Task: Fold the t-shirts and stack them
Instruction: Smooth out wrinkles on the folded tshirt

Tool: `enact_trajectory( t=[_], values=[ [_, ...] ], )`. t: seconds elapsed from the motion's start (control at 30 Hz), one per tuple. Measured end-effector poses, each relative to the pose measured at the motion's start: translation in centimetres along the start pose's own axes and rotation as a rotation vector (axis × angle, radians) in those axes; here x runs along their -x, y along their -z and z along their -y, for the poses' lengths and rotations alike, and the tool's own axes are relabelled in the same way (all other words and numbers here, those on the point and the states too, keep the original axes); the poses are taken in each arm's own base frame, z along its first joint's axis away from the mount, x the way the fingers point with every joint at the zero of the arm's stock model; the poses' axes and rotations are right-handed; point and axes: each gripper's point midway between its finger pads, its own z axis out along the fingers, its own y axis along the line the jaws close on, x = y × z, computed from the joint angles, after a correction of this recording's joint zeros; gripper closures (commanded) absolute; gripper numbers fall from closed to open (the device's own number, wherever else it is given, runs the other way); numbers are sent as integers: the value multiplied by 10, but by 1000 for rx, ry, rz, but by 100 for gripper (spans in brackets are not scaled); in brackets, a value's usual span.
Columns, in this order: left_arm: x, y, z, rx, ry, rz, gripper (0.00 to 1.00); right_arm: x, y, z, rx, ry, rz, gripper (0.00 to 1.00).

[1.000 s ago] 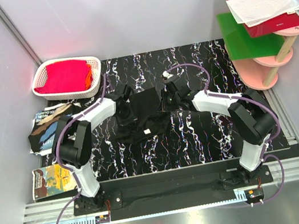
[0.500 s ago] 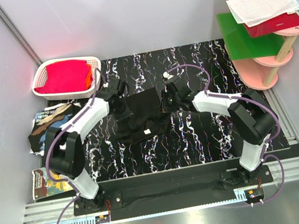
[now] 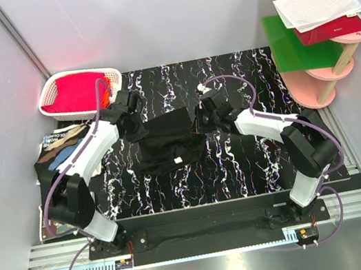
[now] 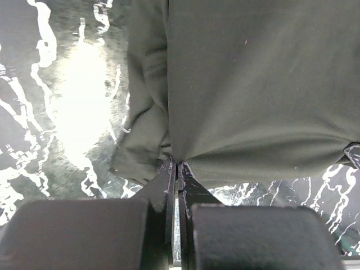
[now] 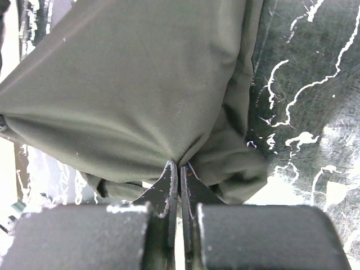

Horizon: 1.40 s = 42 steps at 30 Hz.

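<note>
A black t-shirt [image 3: 171, 140] lies crumpled on the black marbled table [image 3: 242, 166], a fold across its middle stretched between my two grippers. My left gripper [image 3: 135, 125] is shut on the shirt's left side, partway along; in the left wrist view the closed tips [image 4: 178, 165] pinch the dark cloth [image 4: 247, 84]. My right gripper [image 3: 200, 117] is shut on the right side, partway along; in the right wrist view the tips [image 5: 179, 164] pinch the cloth [image 5: 129, 90]. A white label shows on the shirt's near part [image 3: 179, 159].
A white basket [image 3: 53, 87] with a red and orange garment [image 3: 82, 91] stands at the back left. A printed dark shirt [image 3: 54, 150] and a book [image 3: 59, 219] lie off the table's left edge. Pink shelves [image 3: 327, 74] with a green sheet and papers stand at the right.
My left gripper has moved left and toward the far side, pulling the fold across the shirt's middle taut and wider. My right gripper has barely moved.
</note>
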Motion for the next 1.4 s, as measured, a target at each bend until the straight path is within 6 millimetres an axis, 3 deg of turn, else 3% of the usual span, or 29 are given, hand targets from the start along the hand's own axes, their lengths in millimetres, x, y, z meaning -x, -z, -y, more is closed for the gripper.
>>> enact_trajectory(
  t=[0.27, 0.5, 0.63, 0.83, 1.0, 1.13, 1.2, 1.27, 1.33, 1.37, 1.4],
  values=[
    [15, 41, -2, -42, 2, 96, 100, 11, 15, -15, 49, 23, 29, 95],
    [12, 45, -4, -38, -15, 79, 100, 5, 19, -16, 57, 31, -1, 99],
    [-8, 39, -11, -37, -17, 26, 100, 4, 28, -20, 70, 39, -12, 99],
    [-57, 41, -18, -59, -40, -43, 100, -2, 45, -26, 105, 49, -26, 100],
    [-103, 33, -24, -59, -62, -108, 100, -45, 43, -13, 118, 10, -144, 100],
    [-141, 13, -36, -26, -54, -192, 100, -98, 36, 8, 93, -50, -284, 100],
    [-150, 10, -35, -24, -65, -211, 100, -122, 31, 17, 82, -74, -346, 100],
    [-159, 5, -32, -22, -76, -230, 100, -142, 28, 22, 83, -109, -399, 95],
    [-167, -2, -29, -15, -92, -249, 96, -141, 26, 18, 109, -120, -400, 86],
    [-172, -4, -29, -8, -98, -261, 84, -141, 25, 17, 114, -122, -400, 79],
    [-175, -8, -29, -2, -106, -271, 59, -142, 24, 16, 124, -125, -401, 50]
  ],
)
